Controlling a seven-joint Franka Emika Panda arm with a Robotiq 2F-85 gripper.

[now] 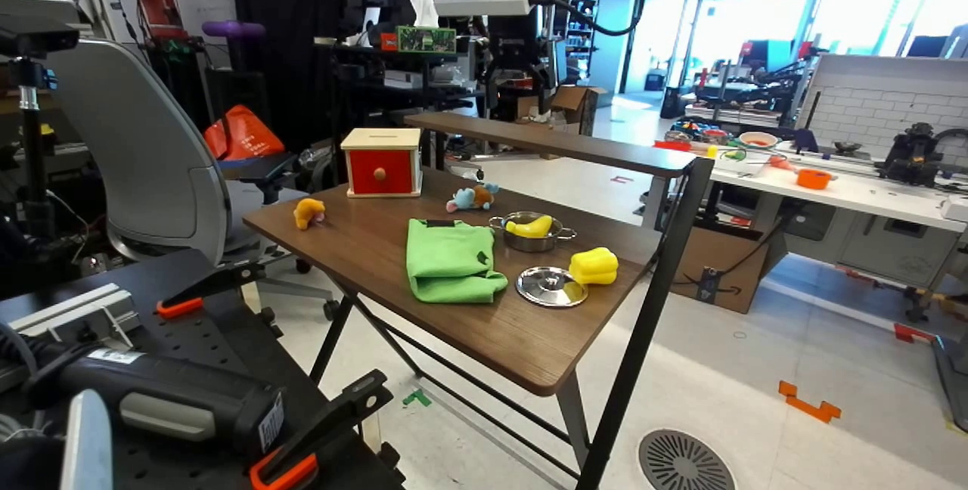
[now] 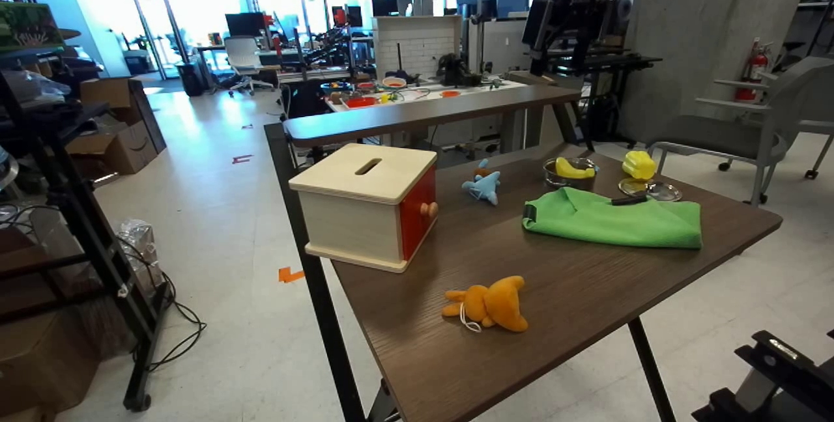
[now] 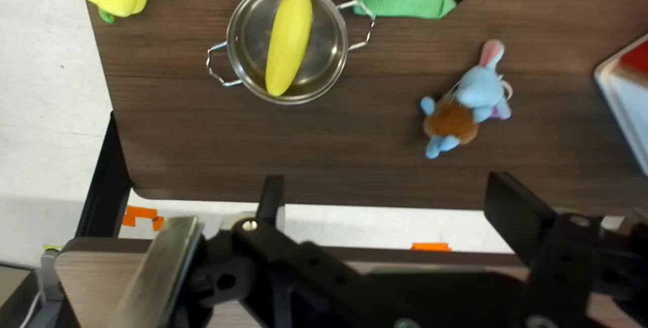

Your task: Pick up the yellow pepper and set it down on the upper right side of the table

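Judging by its look, the yellow toy bell pepper (image 1: 594,266) should be light and fairly firm, a hollow or foam piece with little to break, though its smooth-looking skin could slide if gripped off-centre. The best hold is probably from above across the thick middle, closing on opposite lobes and leaving the short green stem (image 3: 106,15) alone, since that seems too small to lift by. A gentle squeeze ought to be enough.

The pepper lies on its side on the brown wooden worktop (image 1: 522,342), near the two-handled steel pot (image 3: 323,42) and on the opposite side of that pot from the blue-and-brown plush toy (image 3: 471,96). It is blocky, lobed and bright yellow apart from the stem, with shallow grooves running along it. The shiny pot lid (image 1: 546,289), also near the pot, is right up against the pepper or partly under it; the overlap hides which. The end effector (image 3: 386,178) hangs well apart from the pot, its jaws spread wide with nothing between them.
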